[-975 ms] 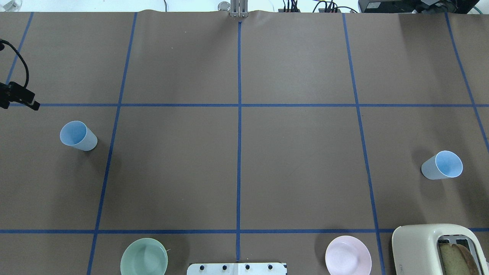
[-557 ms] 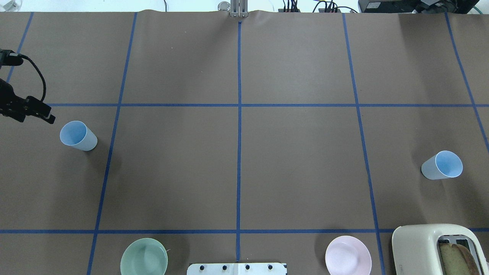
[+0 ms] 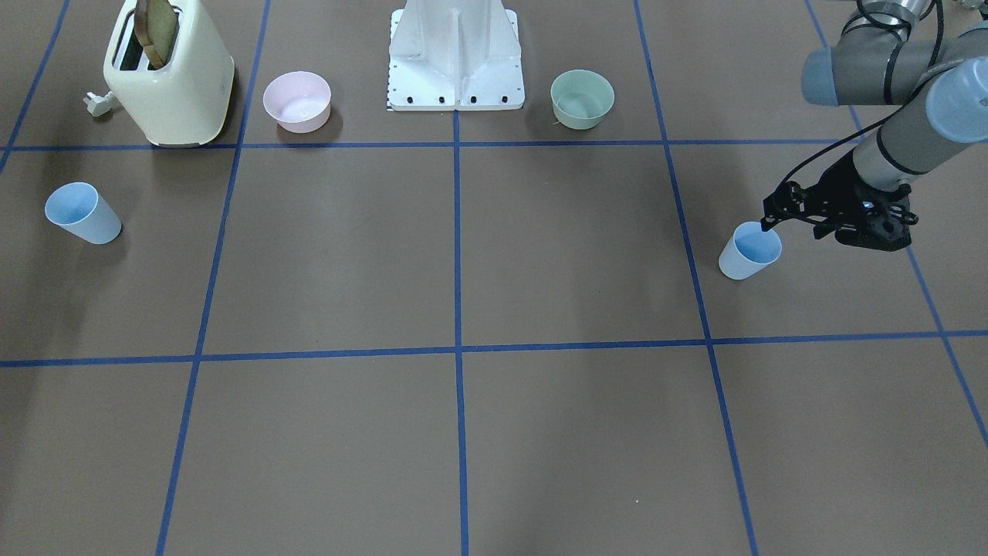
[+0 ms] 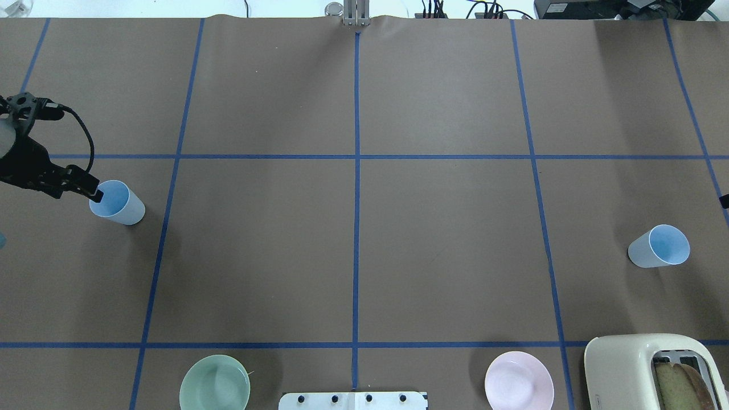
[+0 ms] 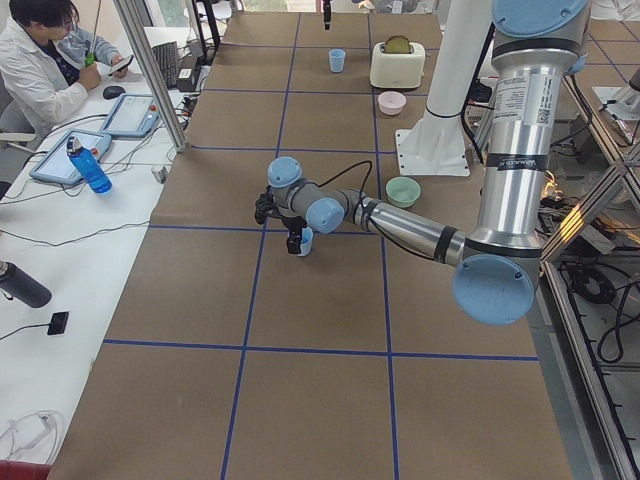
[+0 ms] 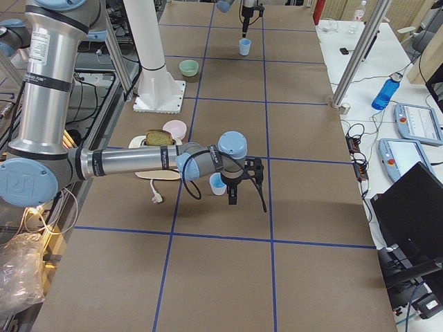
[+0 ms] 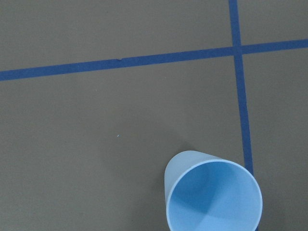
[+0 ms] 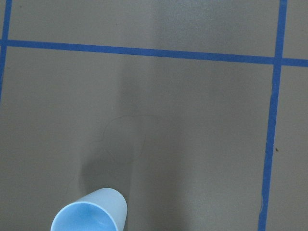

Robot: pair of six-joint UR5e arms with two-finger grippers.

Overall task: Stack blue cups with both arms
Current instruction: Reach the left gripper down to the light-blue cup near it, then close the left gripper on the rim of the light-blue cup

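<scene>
One pale-blue cup (image 4: pixel 119 205) stands upright on the table's left part; it also shows in the front view (image 3: pixel 747 253) and low in the left wrist view (image 7: pixel 211 197). My left gripper (image 4: pixel 77 188) is open, just left of this cup, with one fingertip at its rim. The other blue cup (image 4: pixel 658 247) stands upright at the right and shows in the right wrist view (image 8: pixel 89 214). My right gripper (image 6: pixel 232 194) hangs close beside that cup; only a black sliver of it shows at the overhead view's right edge. It is open.
A cream toaster (image 4: pixel 643 370) holding bread stands at the near right. A pink bowl (image 4: pixel 519 380) and a mint-green bowl (image 4: pixel 214 382) flank the white base pedestal (image 4: pixel 353 400). Blue tape lines grid the brown table. An operator sits beyond the far side.
My left gripper has moved right and toward the robot, from near the table's left edge up to the left cup's rim. A sliver of the right gripper has appeared at the right edge.
</scene>
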